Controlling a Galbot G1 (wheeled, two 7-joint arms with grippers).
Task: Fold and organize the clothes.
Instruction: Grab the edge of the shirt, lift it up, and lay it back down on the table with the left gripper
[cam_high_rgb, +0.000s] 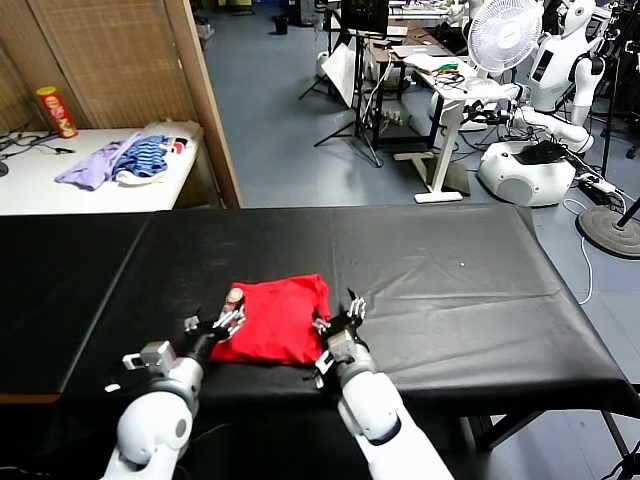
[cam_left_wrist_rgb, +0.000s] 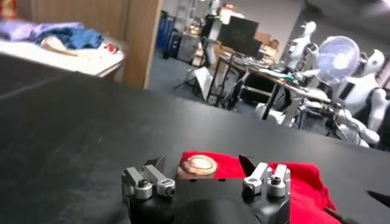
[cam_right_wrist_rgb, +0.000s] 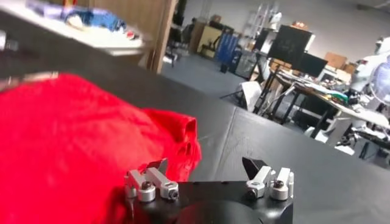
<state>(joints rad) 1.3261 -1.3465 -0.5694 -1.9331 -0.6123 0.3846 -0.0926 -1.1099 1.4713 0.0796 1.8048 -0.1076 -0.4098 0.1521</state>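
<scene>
The clothes are one red T-shirt (cam_high_rgb: 275, 322), lying folded into a rough rectangle on the black table (cam_high_rgb: 450, 290) near its front edge. A brown-and-white bit of print (cam_high_rgb: 235, 296) shows at its far-left corner. My left gripper (cam_high_rgb: 215, 322) stands open at the shirt's left edge, holding nothing. In the left wrist view the left gripper (cam_left_wrist_rgb: 203, 164) faces the print (cam_left_wrist_rgb: 198, 164) and the red T-shirt (cam_left_wrist_rgb: 301, 182), which lie beyond its tips. My right gripper (cam_high_rgb: 338, 315) is open at the shirt's right edge. In the right wrist view the right gripper (cam_right_wrist_rgb: 205, 165) is empty, with the T-shirt (cam_right_wrist_rgb: 61, 140) beside one finger.
A white table (cam_high_rgb: 30, 185) at the back left carries a lilac and blue-striped garments heap (cam_high_rgb: 125, 160) and a red can (cam_high_rgb: 55, 110). A wooden partition (cam_high_rgb: 205, 95) stands behind. A fan (cam_high_rgb: 505, 35), desks and parked robots fill the back right.
</scene>
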